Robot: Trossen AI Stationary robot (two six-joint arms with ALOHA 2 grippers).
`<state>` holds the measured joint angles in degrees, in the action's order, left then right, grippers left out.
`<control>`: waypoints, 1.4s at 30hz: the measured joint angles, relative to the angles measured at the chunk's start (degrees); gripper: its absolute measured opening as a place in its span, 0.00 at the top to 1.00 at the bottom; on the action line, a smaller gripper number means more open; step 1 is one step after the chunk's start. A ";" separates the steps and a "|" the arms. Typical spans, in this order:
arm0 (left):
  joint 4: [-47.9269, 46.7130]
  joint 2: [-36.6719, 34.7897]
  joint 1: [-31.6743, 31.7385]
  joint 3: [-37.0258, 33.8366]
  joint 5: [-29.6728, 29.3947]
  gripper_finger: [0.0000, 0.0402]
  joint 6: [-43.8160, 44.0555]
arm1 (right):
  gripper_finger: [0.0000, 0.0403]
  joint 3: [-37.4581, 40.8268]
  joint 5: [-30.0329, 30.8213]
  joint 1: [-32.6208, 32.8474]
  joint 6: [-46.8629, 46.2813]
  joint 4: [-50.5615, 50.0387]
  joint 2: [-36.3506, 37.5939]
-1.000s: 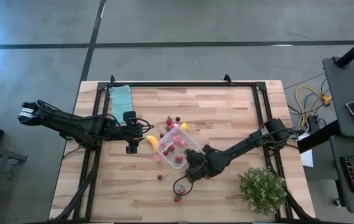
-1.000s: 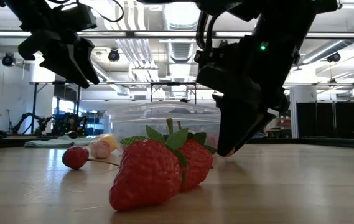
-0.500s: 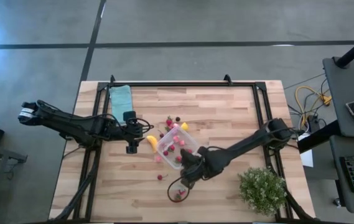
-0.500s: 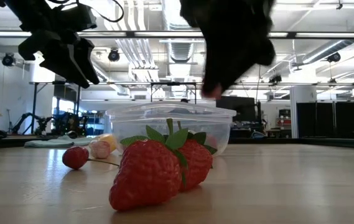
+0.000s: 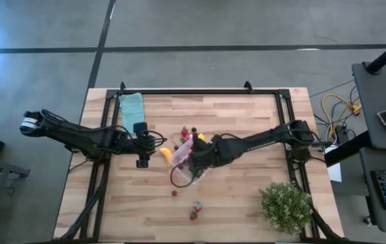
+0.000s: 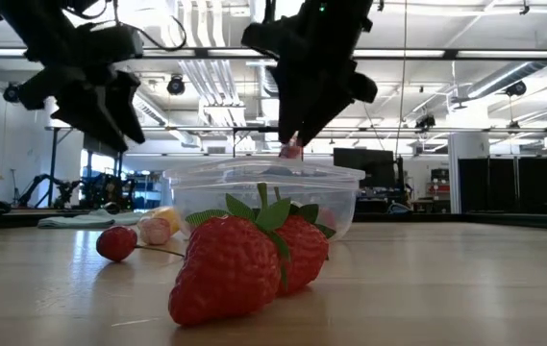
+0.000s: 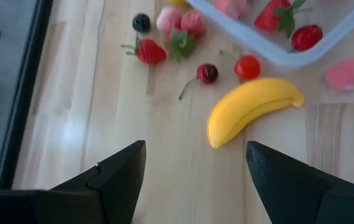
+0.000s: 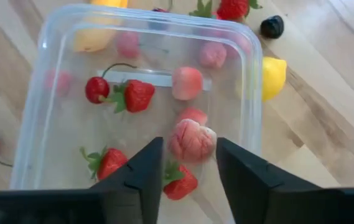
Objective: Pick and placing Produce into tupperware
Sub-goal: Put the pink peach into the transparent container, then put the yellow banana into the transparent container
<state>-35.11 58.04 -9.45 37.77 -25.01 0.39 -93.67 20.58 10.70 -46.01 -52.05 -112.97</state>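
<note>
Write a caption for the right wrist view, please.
Right gripper holds a pink piece over the tub.

The tupperware (image 5: pixel 194 161) sits mid-table, banana (image 5: pixel 166 155) just left of it, 2 strawberries (image 5: pixel 195 210) nearer the front edge.

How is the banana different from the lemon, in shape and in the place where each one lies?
The banana is long and curved; the lemon is short and rounded. The banana lies outside the clear tub under the open left gripper, whereas the lemon rests against the tub's wall, behind the right gripper, which is over the tub with a pink piece. Both are yellow and lie on the table, outside the tub.
</note>
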 joint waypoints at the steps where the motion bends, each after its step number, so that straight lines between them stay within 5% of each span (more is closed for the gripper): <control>1: -0.02 0.00 0.02 -0.43 0.03 0.35 0.86 | 0.61 0.07 -0.61 -0.53 0.04 -0.02 0.00; 9: -0.45 0.00 0.01 -1.17 0.67 0.35 3.53 | 0.40 -1.26 -1.26 -1.18 -0.18 -0.04 0.00; 17: 2.07 0.28 0.02 -1.56 6.54 0.35 -1.07 | 0.32 -7.27 -0.16 -1.27 6.66 -2.22 0.20; 31: 10.51 10.13 0.22 -1.52 16.41 0.35 -21.20 | 0.32 -11.47 5.02 -0.45 2.01 -19.89 2.06; 42: 10.69 19.93 2.11 1.40 11.97 0.35 -25.84 | 0.34 -0.59 7.86 6.86 -15.29 -19.68 11.82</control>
<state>-24.42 77.98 -7.34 39.17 -13.04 -25.45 -94.26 28.44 17.56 -61.30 -71.73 -101.15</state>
